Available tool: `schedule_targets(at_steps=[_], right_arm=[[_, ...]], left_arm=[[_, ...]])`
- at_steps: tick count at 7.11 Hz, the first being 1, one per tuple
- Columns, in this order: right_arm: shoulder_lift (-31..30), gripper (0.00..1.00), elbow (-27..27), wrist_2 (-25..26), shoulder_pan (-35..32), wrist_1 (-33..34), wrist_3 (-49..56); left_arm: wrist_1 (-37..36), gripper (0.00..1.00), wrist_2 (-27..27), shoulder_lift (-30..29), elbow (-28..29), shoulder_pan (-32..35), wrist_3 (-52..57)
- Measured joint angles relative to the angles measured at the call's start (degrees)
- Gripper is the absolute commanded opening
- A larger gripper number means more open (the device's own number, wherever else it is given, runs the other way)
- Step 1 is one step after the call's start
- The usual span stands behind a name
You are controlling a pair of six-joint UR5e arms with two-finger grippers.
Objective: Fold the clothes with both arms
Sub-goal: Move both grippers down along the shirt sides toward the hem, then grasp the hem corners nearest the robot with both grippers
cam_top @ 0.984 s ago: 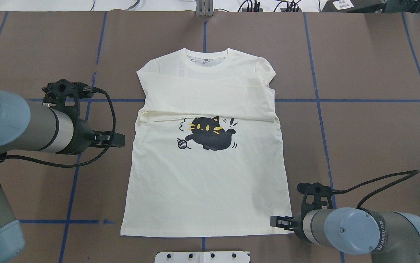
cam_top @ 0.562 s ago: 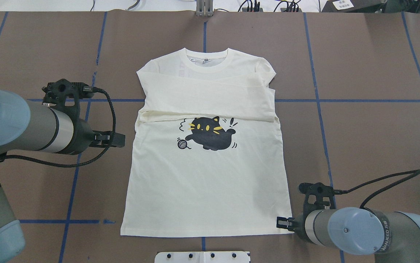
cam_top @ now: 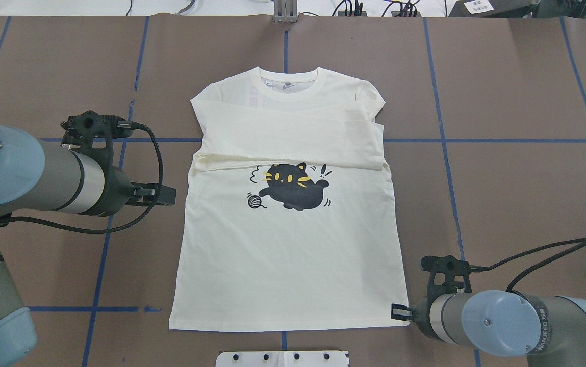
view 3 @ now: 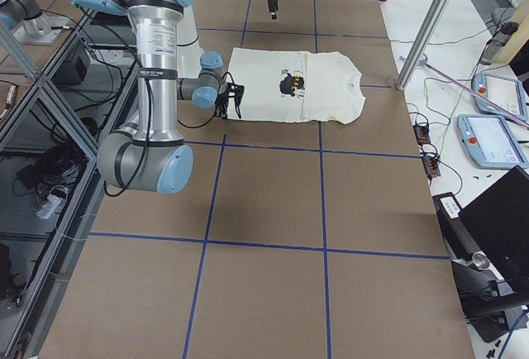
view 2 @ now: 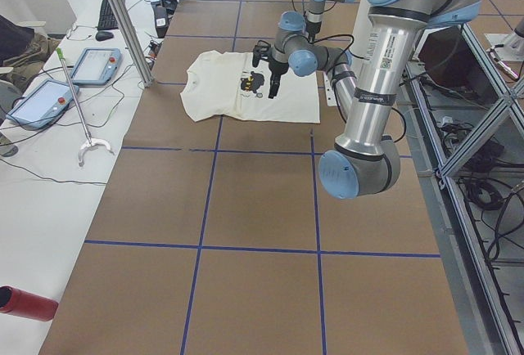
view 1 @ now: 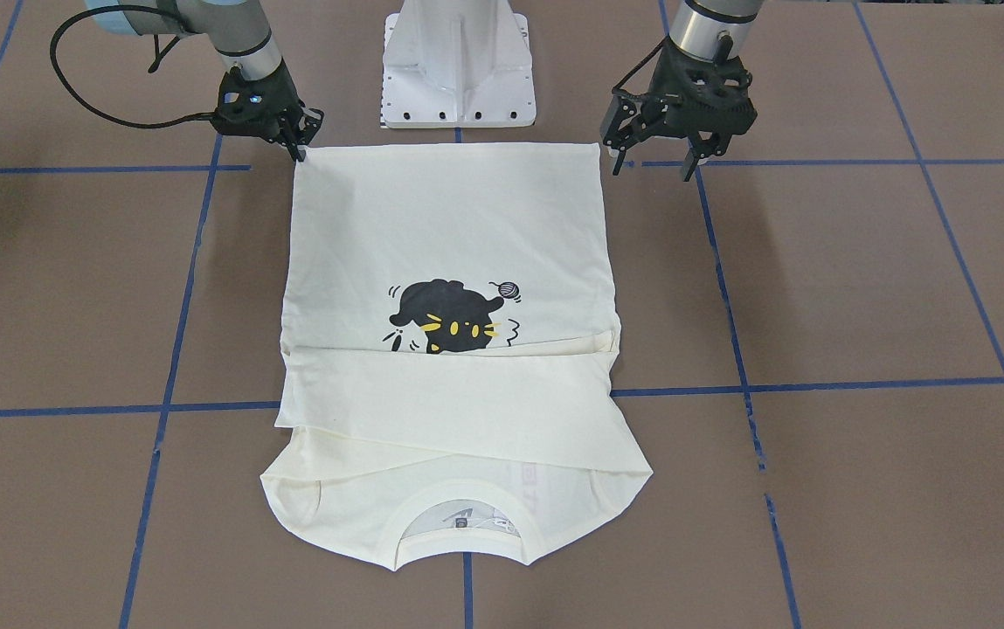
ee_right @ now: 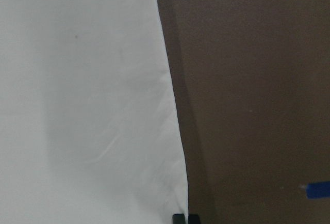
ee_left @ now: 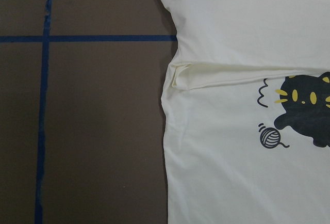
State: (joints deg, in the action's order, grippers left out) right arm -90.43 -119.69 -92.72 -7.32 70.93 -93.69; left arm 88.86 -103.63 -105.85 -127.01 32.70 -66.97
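Note:
The cream shirt (cam_top: 293,255) lies flat on the brown table, cat print (cam_top: 293,191) up, collar away from the robot, both sleeves folded across the chest. It also shows in the front view (view 1: 449,218). My left gripper (cam_top: 168,195) hangs open above the table beside the shirt's left edge, apart from it; its jaws show spread in the front view (view 1: 654,164). My right gripper (cam_top: 399,311) is low at the hem's right corner (view 1: 301,150). In the right wrist view its fingertips (ee_right: 179,218) sit close together just below the corner of the shirt (ee_right: 77,105). Cloth between them cannot be told.
The white pedestal base (cam_top: 282,358) stands just behind the hem, between the arms (view 1: 458,61). Blue tape lines (cam_top: 517,141) cross the brown table. A side bench with tablets (view 2: 86,65) runs along the table's far edge.
My right gripper has shifted only slightly to the right at the hem's corner. The shirt has not shifted. The left arm has barely moved.

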Motion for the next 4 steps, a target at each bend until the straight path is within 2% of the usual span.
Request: schedule_targets(at_steps=[3,4], right_arm=[[0.0,0.0,-1.9,0.0,-0.1,0.0,0.0],[0.0,0.0,-3.0,0.2,-0.2,0.0,-0.1]], left_arm=[[1.4,1.0,0.0,2.3,0.5,-0.3,-2.5],[5.0,1.0,0.1,4.9,0.9,-1.4,-6.1]])
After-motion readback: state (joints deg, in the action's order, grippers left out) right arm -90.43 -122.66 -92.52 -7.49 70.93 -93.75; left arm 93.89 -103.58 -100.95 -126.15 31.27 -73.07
